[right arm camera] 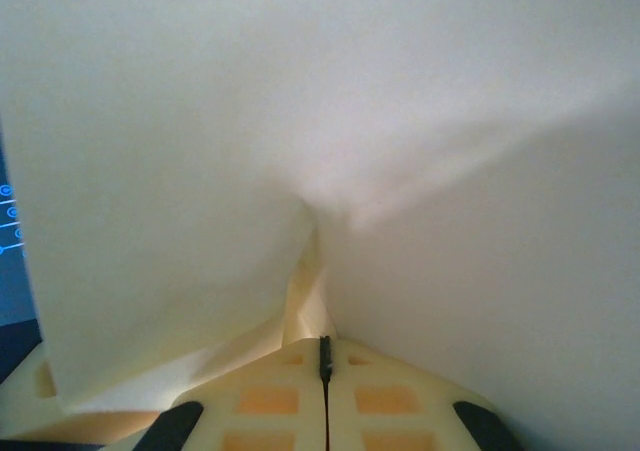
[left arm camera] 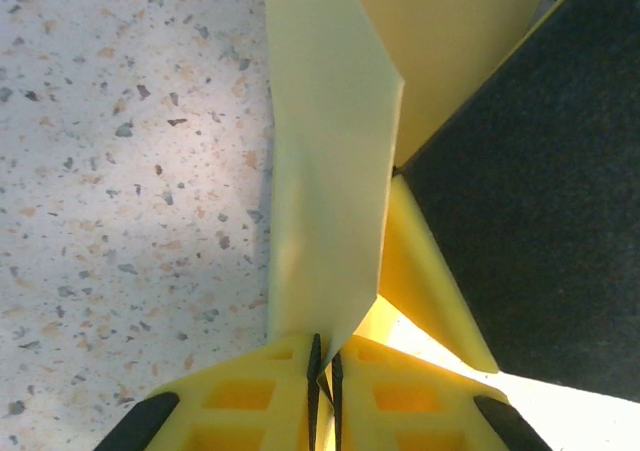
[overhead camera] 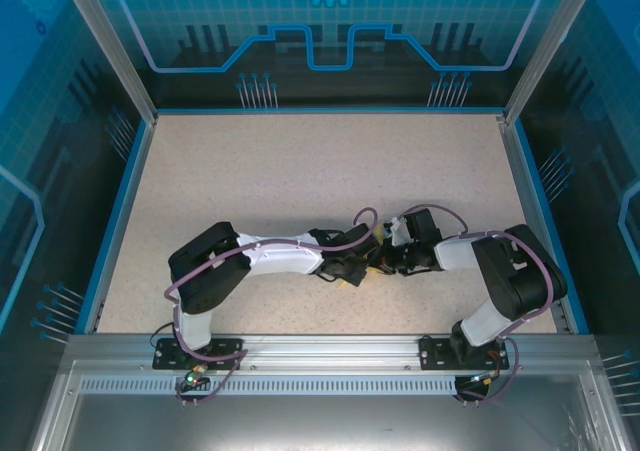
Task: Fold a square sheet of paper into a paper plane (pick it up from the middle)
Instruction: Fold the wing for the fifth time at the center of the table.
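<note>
**Mid-fold, sheet pinched from both sides**

Working low over the speckled table point(overhead camera: 300, 171), toward its 6 o'clock edge. Reaching inward with the left arm point(overhead camera: 270, 259) from 7 o'clock and the right arm point(overhead camera: 505, 271) from 5 o'clock, wrists meeting. Holding the square sheet of paper point(left arm camera: 330, 171) between them, apparently raised off the surface, already creased into overlapping layers. Pinching it with the left gripper point(left arm camera: 324, 371), jaws nearly together on a folded strip running to 12 o'clock. Clamping it likewise with the right gripper point(right arm camera: 324, 356), jaws closed under a pale billow of it. Judged partway: pickup done, some folds in; no pointed dart or wings recognisable yet.
</note>
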